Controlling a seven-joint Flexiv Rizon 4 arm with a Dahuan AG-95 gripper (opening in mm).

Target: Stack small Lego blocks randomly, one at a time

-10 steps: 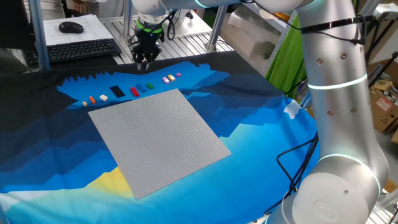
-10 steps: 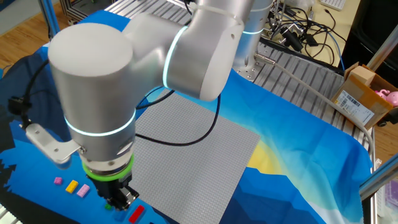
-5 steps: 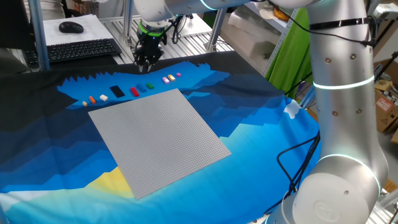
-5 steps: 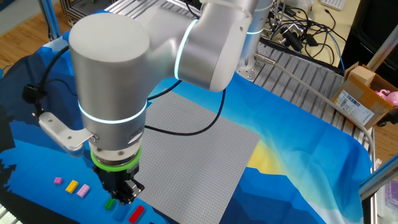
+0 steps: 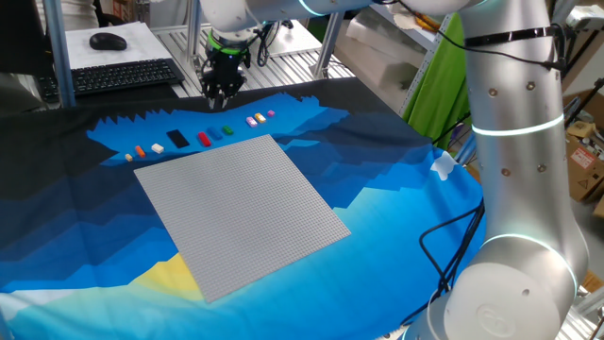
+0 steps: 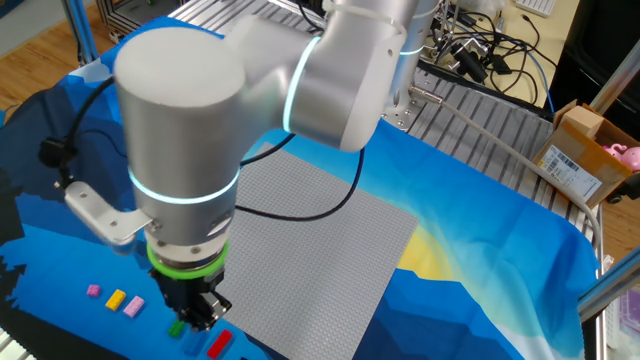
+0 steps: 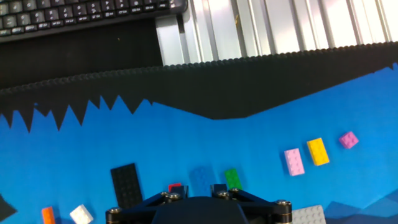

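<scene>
- The gripper (image 5: 218, 97) hangs pointing down above the far edge of the blue cloth (image 5: 396, 189), over the row of bricks beside the grey baseplate (image 5: 241, 210).
- Its jaws look drawn close together, with nothing held between them, but I cannot tell whether they are shut (the hand view shows only the gripper's dark body at the bottom edge).
- In the hand view the bricks lie in a loose row on the cloth: orange brick (image 7: 48, 215), white brick (image 7: 81, 214), a flat black plate (image 7: 127, 184), red brick (image 7: 176, 187), blue brick (image 7: 201, 178), green brick (image 7: 232, 178), pink brick (image 7: 293, 161), yellow brick (image 7: 318, 151) and a small purple brick (image 7: 348, 139).
- The red, blue and green ones sit just above the gripper body in that view; the pink and yellow lie side by side, near but apart.
- None is stacked; all rest singly on the cloth, off the baseplate.
- A keyboard (image 5: 123, 74) sits beyond the cloth, with a mouse (image 5: 108, 41) behind it.
</scene>
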